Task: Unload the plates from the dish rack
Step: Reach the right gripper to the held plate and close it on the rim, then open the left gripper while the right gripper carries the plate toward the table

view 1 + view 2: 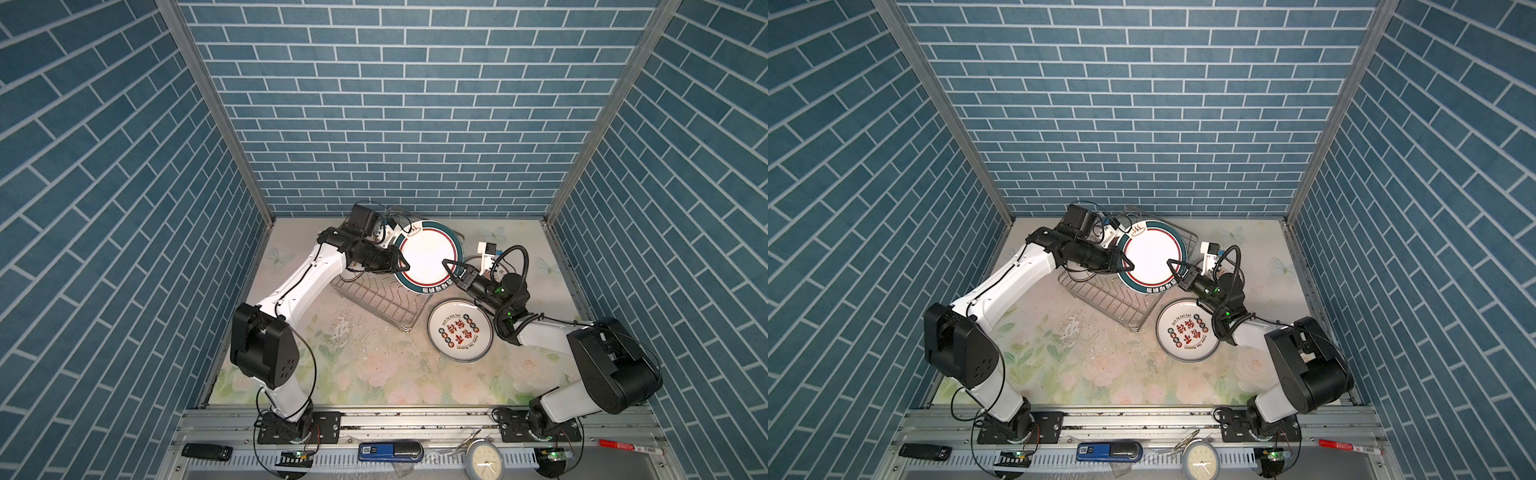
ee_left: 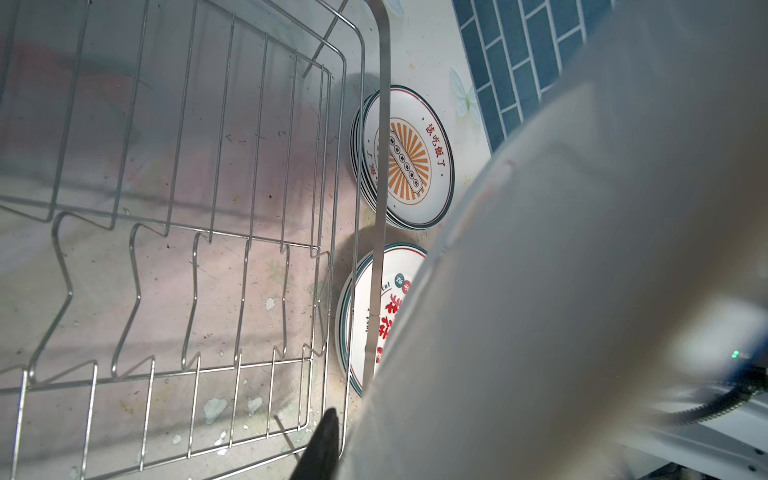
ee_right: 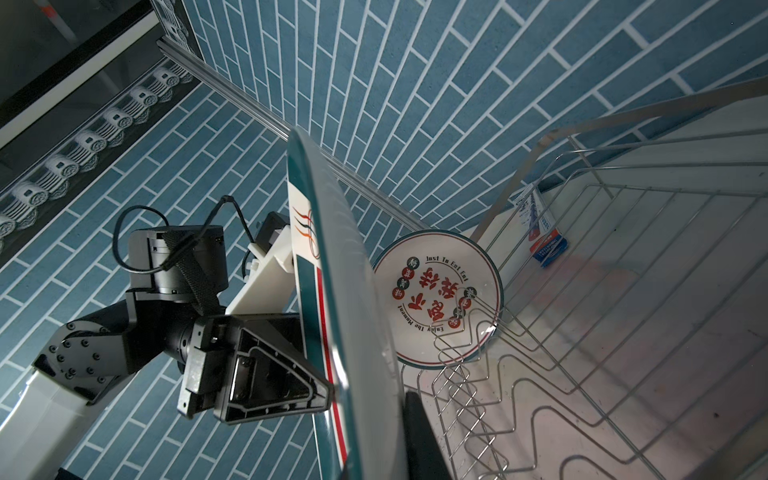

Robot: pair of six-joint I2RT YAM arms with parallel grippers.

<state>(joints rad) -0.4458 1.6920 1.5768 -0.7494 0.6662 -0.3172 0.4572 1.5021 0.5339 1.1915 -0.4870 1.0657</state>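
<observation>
One plate [image 1: 428, 251] with right pincer [image 1: 446, 264] tight on its rim, left pincer [image 1: 405, 264] opposite, grip unclear.

Dish rack [image 1: 374, 299] shiny metal wire; plates [image 1: 428, 253] glossy (smooth white).

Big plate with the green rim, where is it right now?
In both top views the big plate is in the middle of the scene, held up over the dish rack, between the left gripper and the right gripper.
</observation>
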